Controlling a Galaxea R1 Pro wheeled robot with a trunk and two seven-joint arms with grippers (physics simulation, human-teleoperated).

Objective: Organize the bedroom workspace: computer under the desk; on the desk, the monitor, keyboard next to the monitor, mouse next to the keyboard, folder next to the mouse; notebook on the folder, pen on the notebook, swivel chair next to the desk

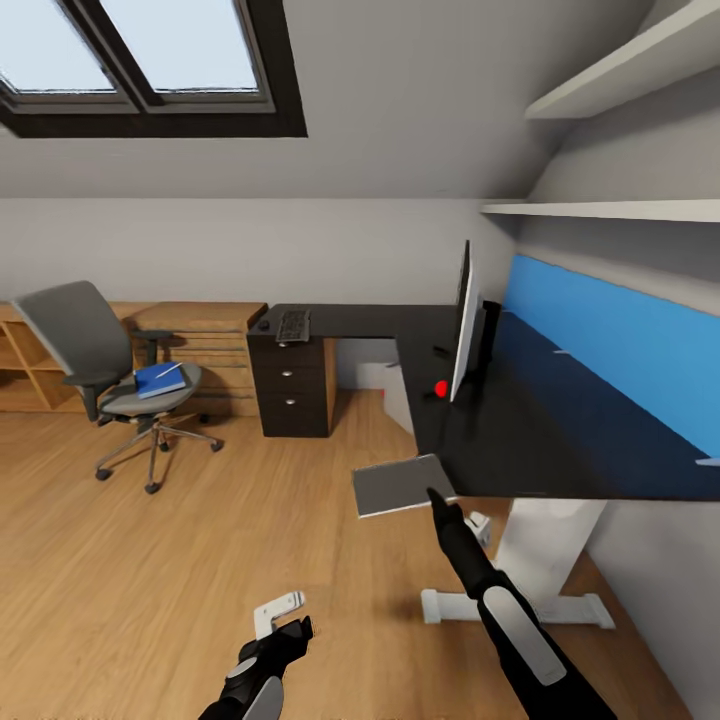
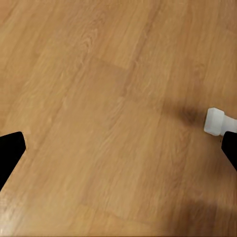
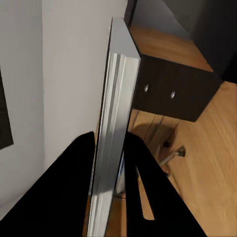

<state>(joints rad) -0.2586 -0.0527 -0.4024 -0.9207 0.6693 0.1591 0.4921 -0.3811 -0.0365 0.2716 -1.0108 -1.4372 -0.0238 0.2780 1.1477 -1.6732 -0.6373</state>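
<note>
The flat grey notebook (image 1: 402, 485) is clamped edge-on in the right gripper (image 1: 436, 497), beside the glossy black desk (image 1: 520, 440). The blue folder (image 1: 158, 380), on the far grey swivel chair (image 1: 105, 375), is judged to be needed first.

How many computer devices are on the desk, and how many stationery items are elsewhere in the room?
Computer devices: 3 (monitor, keyboard, mouse)
Stationery items: 3 (folder, pen, notebook)
Total: 6
</note>
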